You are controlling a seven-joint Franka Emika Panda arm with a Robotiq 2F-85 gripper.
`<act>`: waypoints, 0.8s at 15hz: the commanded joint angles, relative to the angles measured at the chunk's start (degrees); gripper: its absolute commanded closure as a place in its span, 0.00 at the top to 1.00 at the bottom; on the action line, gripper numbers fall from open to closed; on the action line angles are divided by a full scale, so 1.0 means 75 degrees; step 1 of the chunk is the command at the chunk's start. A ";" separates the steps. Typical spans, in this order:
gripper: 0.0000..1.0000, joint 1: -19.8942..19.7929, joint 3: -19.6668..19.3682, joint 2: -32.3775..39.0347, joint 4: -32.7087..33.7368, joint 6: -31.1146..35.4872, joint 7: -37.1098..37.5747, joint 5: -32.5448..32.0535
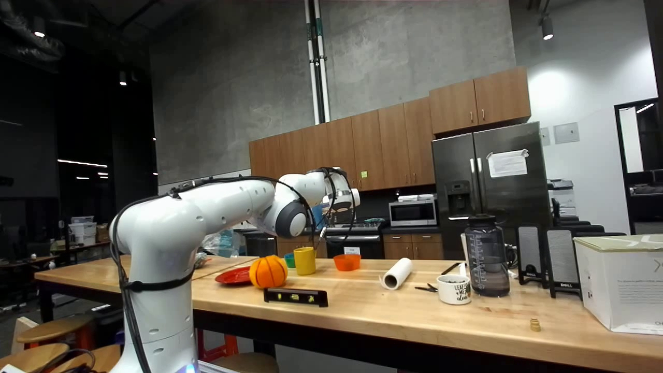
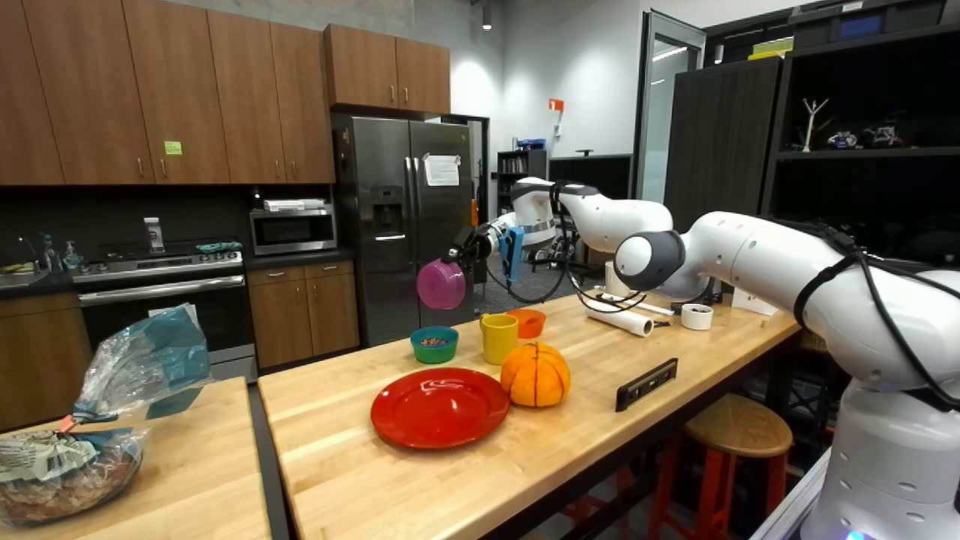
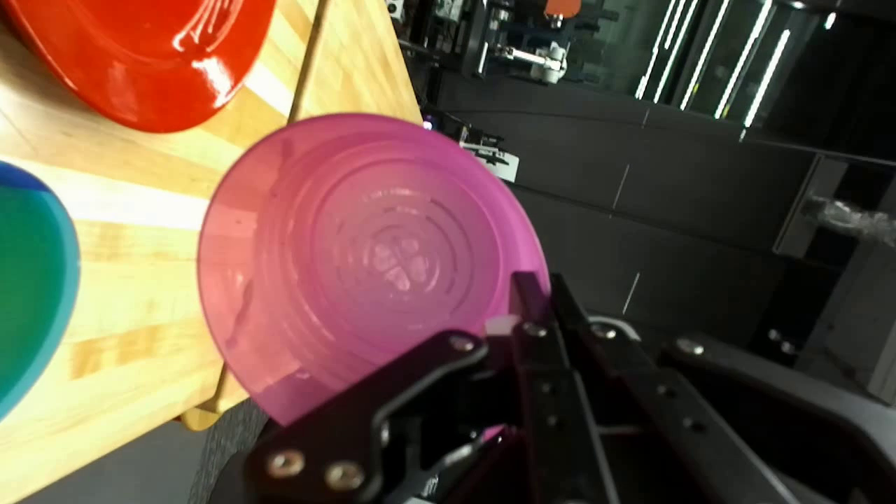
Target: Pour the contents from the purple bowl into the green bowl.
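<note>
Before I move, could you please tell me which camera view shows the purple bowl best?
The wrist view: there the purple bowl shows large and nearly whole, the gripper pinching its edge. In an exterior view the purple bowl looks small; in the other I cannot make it out.

Free gap btwn grn bowl [image 2: 434, 355] & red plate [image 2: 439, 409], ylw mug [image 2: 500, 341] blocks bowl's side.
</note>
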 commanded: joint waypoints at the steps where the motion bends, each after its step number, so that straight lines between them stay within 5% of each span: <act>1: 0.01 0.0296 -0.0276 -0.0465 0.0003 -0.0439 -0.0387 -0.0655; 12: 0.01 0.1804 -0.0537 -0.1583 0.0070 0.0007 -0.1270 -0.3183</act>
